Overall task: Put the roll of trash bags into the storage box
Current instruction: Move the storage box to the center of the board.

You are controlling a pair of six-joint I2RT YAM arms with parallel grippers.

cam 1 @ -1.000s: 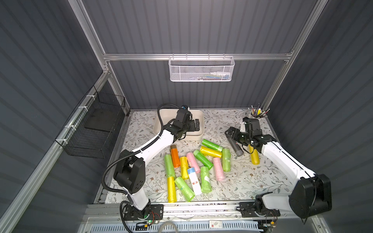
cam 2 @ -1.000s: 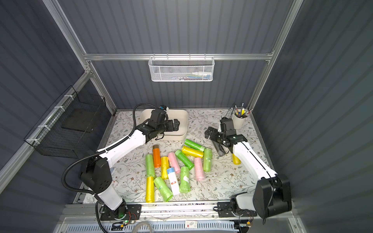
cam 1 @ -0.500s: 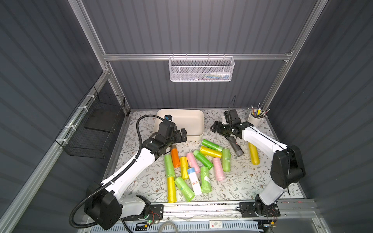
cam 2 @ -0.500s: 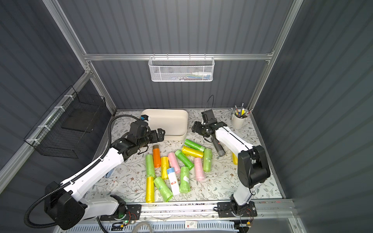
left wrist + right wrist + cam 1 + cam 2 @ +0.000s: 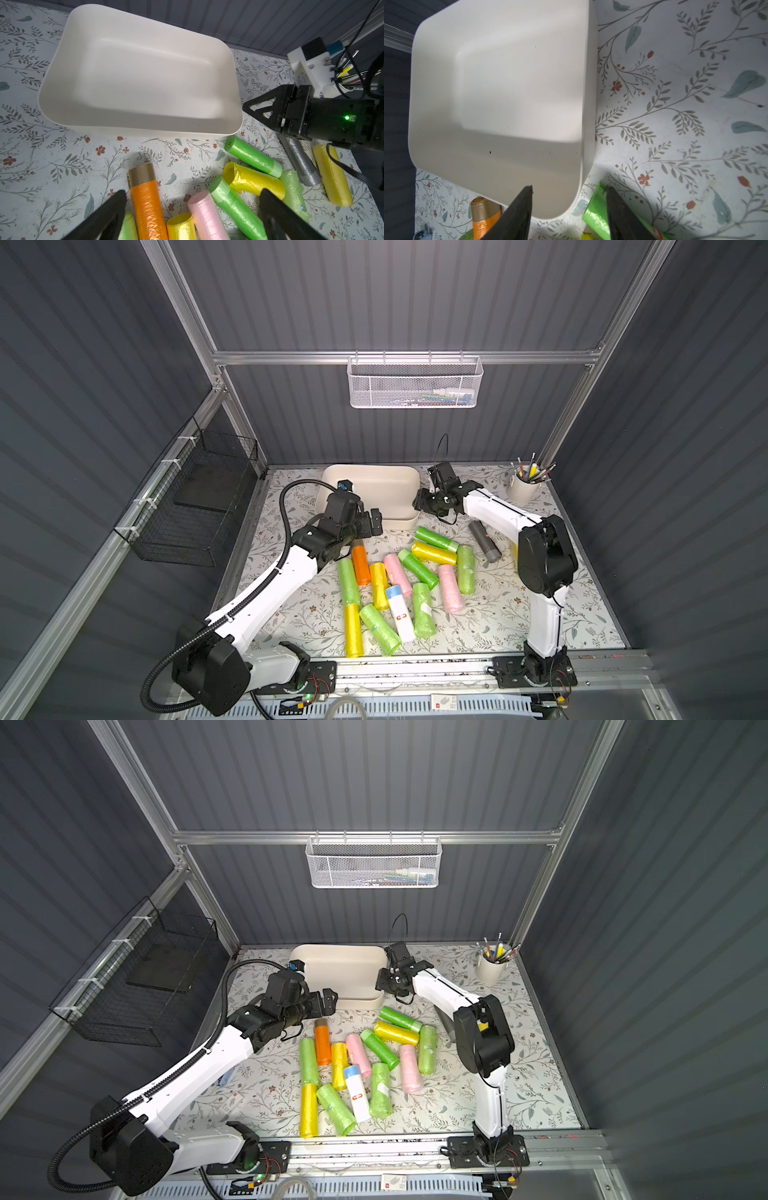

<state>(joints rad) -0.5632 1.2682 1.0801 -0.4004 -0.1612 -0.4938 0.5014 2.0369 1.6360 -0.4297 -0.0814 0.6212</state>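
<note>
Rolls of trash bags [image 5: 417,568]: lie flat on the table [image 5: 519,614], bunched in front of the storage box [image 5: 370,467], all outside it.
Orange roll [image 5: 360,566]: long axis front to back, brown-banded end toward the box, just short of its front wall.
Dark grey roll [image 5: 484,541]: set apart to the right, also roughly front to back.
Storage box: sits at rear centre, open side up, long axis across the table.
Left tool [image 5: 193,207]: hangs above the box-side end of the bunch, jaws wide apart, holding nothing.
Right tool [image 5: 569,191]: jaws apart, astride the box's front right corner wall; no contact to be made out.
Table: covered in a pale leaf-and-flower print.
Surround: ribbed dark grey panels on an aluminium frame. White mesh basket [image 5: 415,385] on the back rail, black wire basket [image 5: 195,506] on the left wall, pen cup [image 5: 524,489] at rear right.
</note>
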